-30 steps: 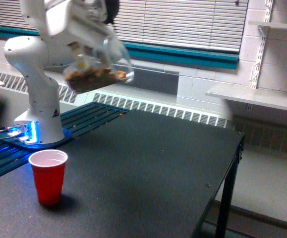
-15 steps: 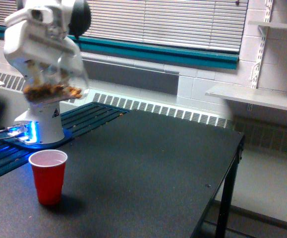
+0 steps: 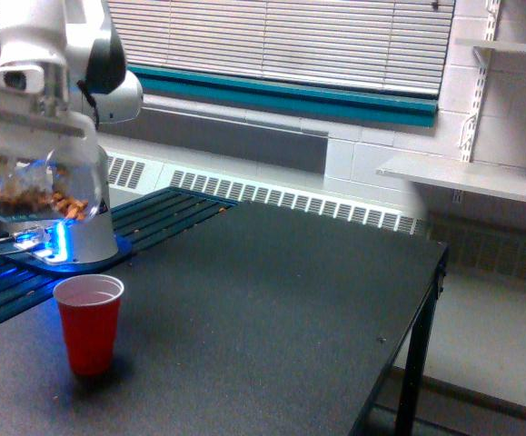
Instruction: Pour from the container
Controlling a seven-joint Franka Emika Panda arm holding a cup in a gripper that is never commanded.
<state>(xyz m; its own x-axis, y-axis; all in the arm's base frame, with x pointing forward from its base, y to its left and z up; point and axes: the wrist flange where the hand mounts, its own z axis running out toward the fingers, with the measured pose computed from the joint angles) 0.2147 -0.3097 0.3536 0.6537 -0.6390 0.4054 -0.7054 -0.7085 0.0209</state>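
Observation:
The container is a clear plastic cup with brown crumbly bits lying in its lower part. It hangs in the air at the exterior view's left, held by my gripper, which is shut on its upper part. The container sits above and a little to the left of a red plastic cup, well clear of its rim. That red cup stands upright on the black table and looks empty inside. My fingers are mostly hidden behind the white hand.
The arm's white base with a blue light stands on a blue slatted surface behind the red cup. The table edge drops off at the exterior view's right. White shelves hang on the wall there.
The arm has carried the container from the upper middle leftward and downward, to above the red cup. The container's tilt has changed and it now lies nearly level on its side. The red cup has not moved.

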